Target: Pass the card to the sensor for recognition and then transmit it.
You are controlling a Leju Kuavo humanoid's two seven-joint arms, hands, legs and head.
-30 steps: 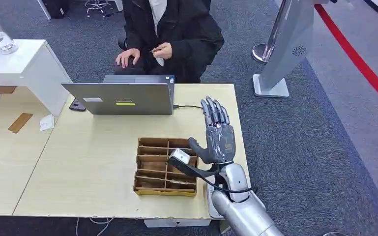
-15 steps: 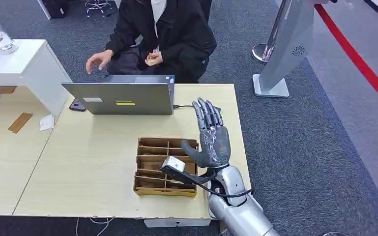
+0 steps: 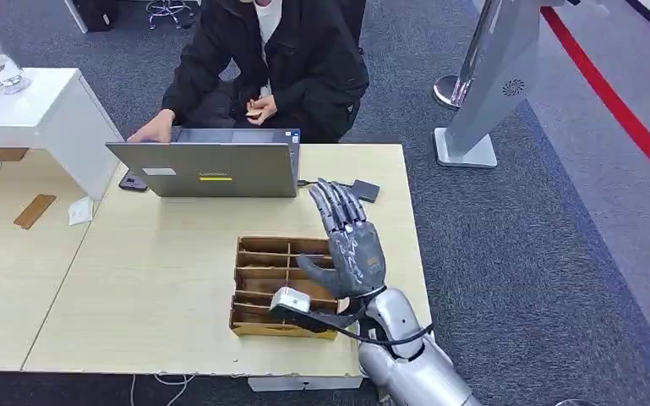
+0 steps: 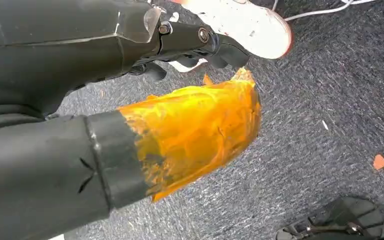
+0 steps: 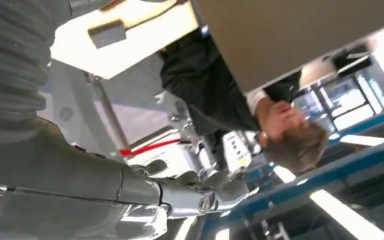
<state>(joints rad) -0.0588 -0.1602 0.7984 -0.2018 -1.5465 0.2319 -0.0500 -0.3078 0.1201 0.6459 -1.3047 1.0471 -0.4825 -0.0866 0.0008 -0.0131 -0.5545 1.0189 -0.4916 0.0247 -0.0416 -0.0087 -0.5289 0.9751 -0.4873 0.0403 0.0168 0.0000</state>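
Person's card (image 3: 254, 112) well beyond empty right robot hand (image 3: 348, 241).

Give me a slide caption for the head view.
Robot's open right hand raised over a wooden tray on the table, a person seated behind a laptop.

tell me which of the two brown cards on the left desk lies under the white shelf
The darker brown card, tucked beneath the white shelf; the other card lies out in the open.

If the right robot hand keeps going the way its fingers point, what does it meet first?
Probably the laptop: the right robot hand points up-left toward its right corner. The small dark sensor sits just beside that line; depth is unclear.
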